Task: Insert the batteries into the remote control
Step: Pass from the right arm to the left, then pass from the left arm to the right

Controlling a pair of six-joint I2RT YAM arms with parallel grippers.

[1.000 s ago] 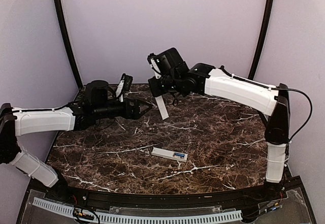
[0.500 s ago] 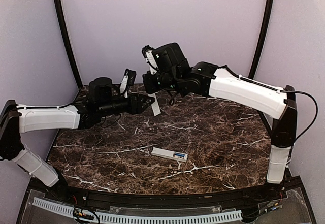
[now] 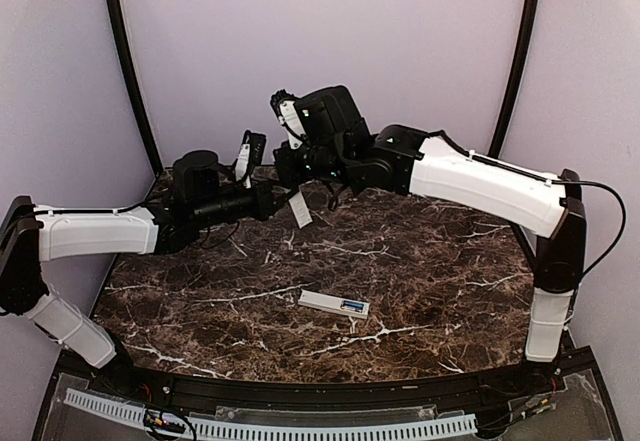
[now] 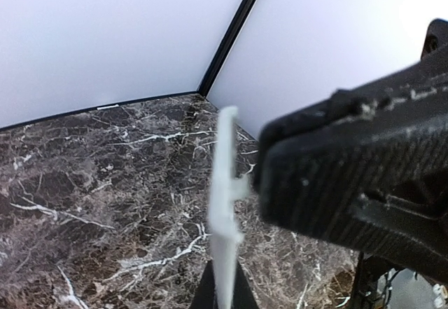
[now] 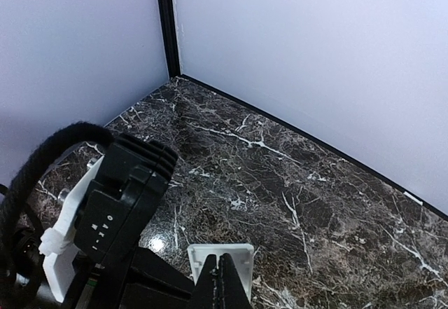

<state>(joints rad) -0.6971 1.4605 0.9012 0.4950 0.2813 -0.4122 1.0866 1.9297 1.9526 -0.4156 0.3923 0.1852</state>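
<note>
White plastic joins the two tools in mid-air. Starting at the left, we see the left gripper (image 3: 281, 202) pinched on the thin cover strip (image 3: 299, 209). In its wrist view the strip stands edge-on, rising straight out of the closed fingers. Just to its right and slightly above, the right gripper (image 3: 293, 189) is clamped on the same strip, its jaws pressed together on the thin plastic.

Further right and well below both tools, nearer the arm bases, the remote control (image 3: 325, 301) lies flat on the marble table (image 3: 450, 261). Blue at its right end suggests to us that the batteries (image 3: 351, 306) sit in the recess, though we cannot count them.

Our worry is the double hold. With both tools locked on so slight a piece, any move by one arm that the other does not match could bend, twist or snap the strip. If one tool lets go while the other has only a narrow bite, the strip could pivot or slip out and drop to the table beneath them. A tilted strip would also meet the remote's recess askew and might knock the batteries loose.

As for writing, we find no brand or label on the strip or the remote. A few pale characters show on the black housing (image 5: 119, 204) to the left of the right gripper in its wrist view, too small for us to read.
</note>
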